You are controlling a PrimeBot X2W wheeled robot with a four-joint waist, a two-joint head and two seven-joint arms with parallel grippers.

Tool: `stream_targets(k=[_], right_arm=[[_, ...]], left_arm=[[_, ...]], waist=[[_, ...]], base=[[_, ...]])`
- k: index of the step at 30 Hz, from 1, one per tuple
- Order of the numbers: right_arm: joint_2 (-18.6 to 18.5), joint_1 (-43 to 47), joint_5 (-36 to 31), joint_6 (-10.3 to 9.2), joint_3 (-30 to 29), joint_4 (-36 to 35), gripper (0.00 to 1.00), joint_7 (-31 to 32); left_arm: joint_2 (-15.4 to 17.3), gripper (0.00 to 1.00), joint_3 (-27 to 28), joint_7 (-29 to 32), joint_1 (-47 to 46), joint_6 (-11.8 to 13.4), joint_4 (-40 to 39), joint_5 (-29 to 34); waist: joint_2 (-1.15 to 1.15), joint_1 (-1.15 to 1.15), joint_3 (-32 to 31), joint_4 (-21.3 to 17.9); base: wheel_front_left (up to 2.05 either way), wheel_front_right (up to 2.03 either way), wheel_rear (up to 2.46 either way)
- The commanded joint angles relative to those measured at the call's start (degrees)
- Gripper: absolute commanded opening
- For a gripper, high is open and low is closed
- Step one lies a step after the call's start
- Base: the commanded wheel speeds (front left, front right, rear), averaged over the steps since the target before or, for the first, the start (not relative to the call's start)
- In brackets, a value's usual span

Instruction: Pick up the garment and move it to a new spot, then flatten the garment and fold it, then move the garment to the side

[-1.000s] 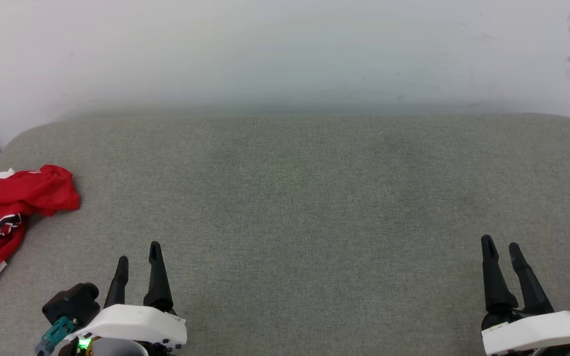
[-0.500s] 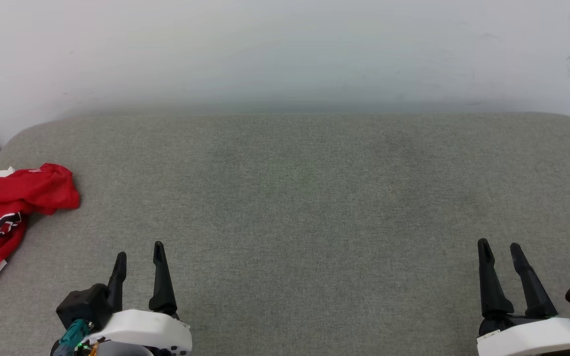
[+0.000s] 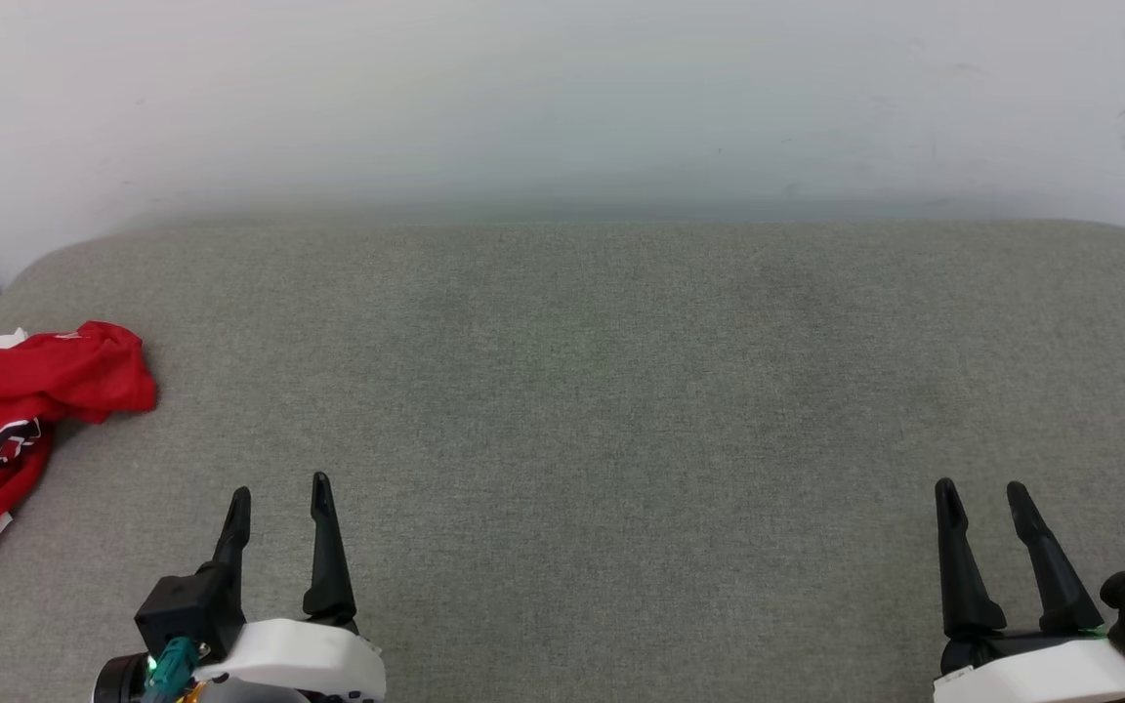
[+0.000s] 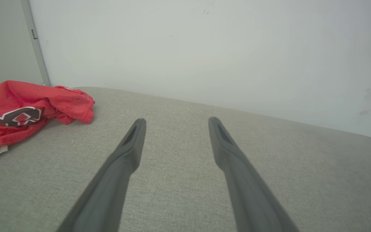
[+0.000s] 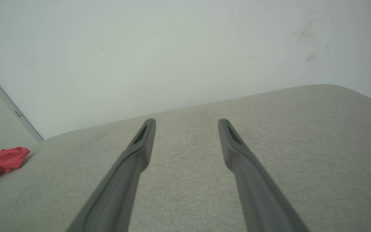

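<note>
Left end effector (image 3: 280, 486), right end effector (image 3: 979, 485) raised, fingers apart; garment (image 3: 16, 410) well left of both

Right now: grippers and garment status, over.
Left gripper open, empty. Right gripper open, empty. Garment crumpled, far left of grey cushion, untouched. Nothing in the way.

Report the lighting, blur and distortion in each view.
Head view: soft even light, no glare, faint shadow beside the red jersey, which the left edge crops. Left wrist view: left gripper fingers blurred near the lens, grey upholstered surface slanting across the frame. Right wrist view: right gripper likewise soft; wall scuffs clear.
</note>
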Motion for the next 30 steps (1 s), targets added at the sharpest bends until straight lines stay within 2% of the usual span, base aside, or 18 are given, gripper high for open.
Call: stream_targets(k=[1, 30], right_arm=[[0.0, 0.5, -1.4, -0.02, 0.1, -0.8, 1.00, -0.6], [0.0, 2.3, -13.0, -0.02, 0.5, -2.6, 1.00, -3.8]], left_arm=[[0.1, 1.00, 0.0, -0.4, 0.0, -0.3, -0.6, 1.3], [-2.6, 1.00, 2.3, -3.7, 1.6, -3.4, 1.9, 13.0]], waist=[[0.00, 0.00, 0.0, 0.0], [0.00, 0.00, 0.1, 0.1]], base=[[0.00, 0.00, 0.00], [0.00, 0.00, 0.00]])
